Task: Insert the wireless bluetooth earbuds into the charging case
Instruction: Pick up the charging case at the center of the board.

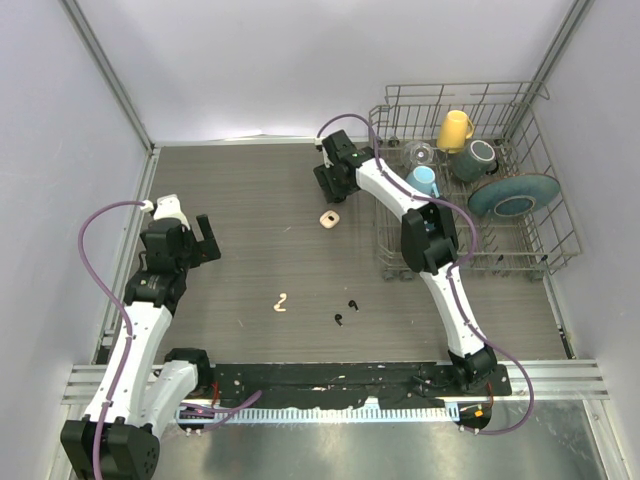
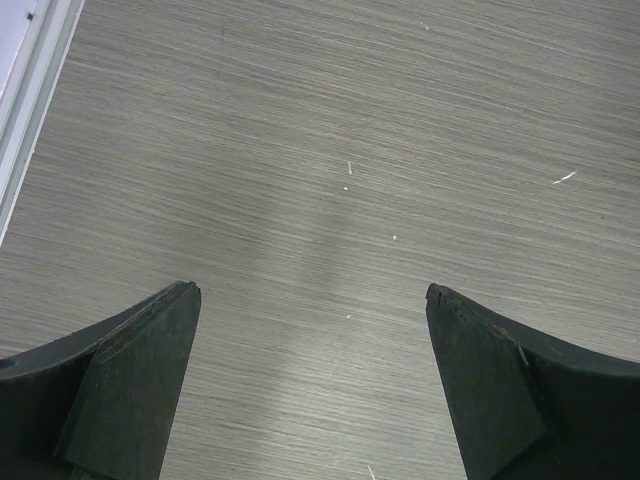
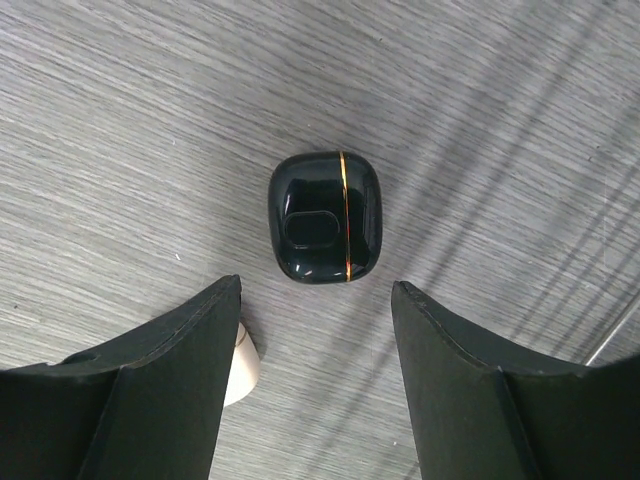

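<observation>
A glossy black charging case [image 3: 325, 217], lid shut with a thin gold seam, lies on the grey wood-grain table. My right gripper [image 3: 316, 283] hangs open just short of it, nothing between its fingers. In the top view the right gripper [image 1: 328, 185] covers that case. A cream charging case [image 1: 329, 218] lies close by, and its edge [image 3: 240, 368] peeks from behind my right gripper's left finger. Two black earbuds [image 1: 352, 304] [image 1: 340, 320] and two cream earbuds [image 1: 281, 302] lie mid-table. My left gripper [image 1: 208, 240] [image 2: 311, 289] is wide open over bare table at the left.
A wire dish rack [image 1: 540, 250] stands at the back right with a yellow mug [image 1: 455, 128], a grey mug [image 1: 476, 158], a blue cup [image 1: 424, 181] and a teal plate [image 1: 512, 195]. Grey walls close in on both sides. A metal rail [image 2: 35, 95] runs along the left edge.
</observation>
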Robot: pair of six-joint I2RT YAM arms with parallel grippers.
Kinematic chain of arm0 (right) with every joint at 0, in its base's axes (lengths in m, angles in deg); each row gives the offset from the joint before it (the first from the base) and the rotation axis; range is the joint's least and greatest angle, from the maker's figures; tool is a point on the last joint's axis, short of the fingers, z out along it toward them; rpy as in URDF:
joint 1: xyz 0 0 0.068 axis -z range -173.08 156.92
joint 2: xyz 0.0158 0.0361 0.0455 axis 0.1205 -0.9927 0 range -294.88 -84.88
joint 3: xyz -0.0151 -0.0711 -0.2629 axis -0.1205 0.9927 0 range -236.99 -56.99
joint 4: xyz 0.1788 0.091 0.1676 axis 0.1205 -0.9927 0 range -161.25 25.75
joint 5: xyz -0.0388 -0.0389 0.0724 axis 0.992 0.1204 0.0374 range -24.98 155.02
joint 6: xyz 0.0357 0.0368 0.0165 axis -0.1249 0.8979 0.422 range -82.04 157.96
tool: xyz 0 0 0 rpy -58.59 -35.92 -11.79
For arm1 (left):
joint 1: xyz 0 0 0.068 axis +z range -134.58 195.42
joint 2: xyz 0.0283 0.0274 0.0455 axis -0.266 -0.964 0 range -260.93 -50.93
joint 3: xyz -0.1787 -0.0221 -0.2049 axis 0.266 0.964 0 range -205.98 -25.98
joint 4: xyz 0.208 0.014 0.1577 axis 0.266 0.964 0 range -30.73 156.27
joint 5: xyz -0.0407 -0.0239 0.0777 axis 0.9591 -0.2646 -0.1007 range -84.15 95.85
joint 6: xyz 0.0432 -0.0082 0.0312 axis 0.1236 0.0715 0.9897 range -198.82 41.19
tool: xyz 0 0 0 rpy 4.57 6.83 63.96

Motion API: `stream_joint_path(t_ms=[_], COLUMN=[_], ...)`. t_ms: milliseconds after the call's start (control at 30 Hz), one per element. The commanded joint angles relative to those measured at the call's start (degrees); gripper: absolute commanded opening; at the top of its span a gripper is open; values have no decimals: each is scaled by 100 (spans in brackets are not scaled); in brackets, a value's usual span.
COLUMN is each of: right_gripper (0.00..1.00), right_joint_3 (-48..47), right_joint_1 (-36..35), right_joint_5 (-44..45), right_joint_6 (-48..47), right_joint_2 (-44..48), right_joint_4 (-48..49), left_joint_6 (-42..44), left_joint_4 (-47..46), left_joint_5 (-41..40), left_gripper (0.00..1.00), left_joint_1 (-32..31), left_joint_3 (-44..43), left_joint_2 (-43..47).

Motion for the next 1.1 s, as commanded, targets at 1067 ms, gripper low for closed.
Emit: stream_joint_path(t_ms=[1067], right_gripper=[66], right_joint_3=[-249], right_joint_1=[126], right_joint_5=[-312], right_joint_6=[-260], right_joint_2=[-442], right_joint_4=[448], left_joint_6=[34], left_joint_4=[-63], left_joint_5=[107], left_gripper=[100], left_joint_1=[-7], left_joint_3=[-203], left_joint_2=[-230])
